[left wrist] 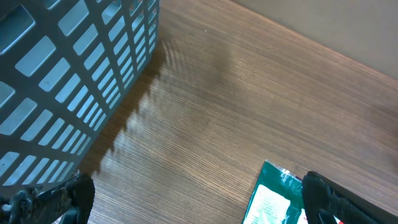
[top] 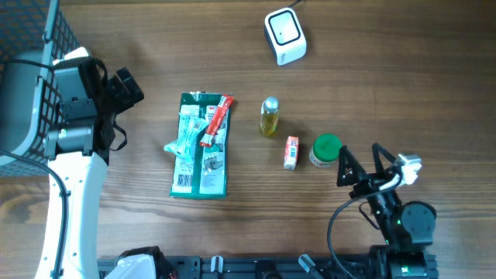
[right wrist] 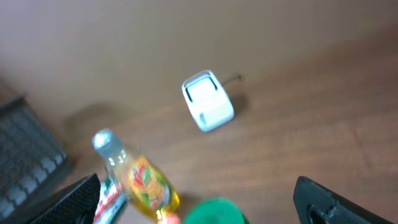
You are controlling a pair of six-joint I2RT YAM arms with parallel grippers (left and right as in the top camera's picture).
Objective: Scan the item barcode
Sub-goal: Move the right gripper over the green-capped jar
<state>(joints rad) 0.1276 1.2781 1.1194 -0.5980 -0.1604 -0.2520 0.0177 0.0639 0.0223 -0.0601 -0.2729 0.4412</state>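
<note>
Up above, the white scanner [top: 285, 35] sits at the far edge of the tabletop [top: 387, 77], the green packet [top: 200, 167], yellow bottle [top: 269, 118], small red box [top: 291, 152] and green-lid jar [top: 325, 149] lie in the middle, and the left fingers [top: 133, 94] and right fingers [top: 343, 164] are both spread wide, holding nothing. The left wrist sees a basket [left wrist: 74, 62] and the packet's corner [left wrist: 273, 199]; the right wrist sees the bottle [right wrist: 143, 180] and scanner [right wrist: 208, 99], blurry.

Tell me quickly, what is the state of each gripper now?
Left gripper: open, holding nothing.
Right gripper: open, holding nothing.
</note>
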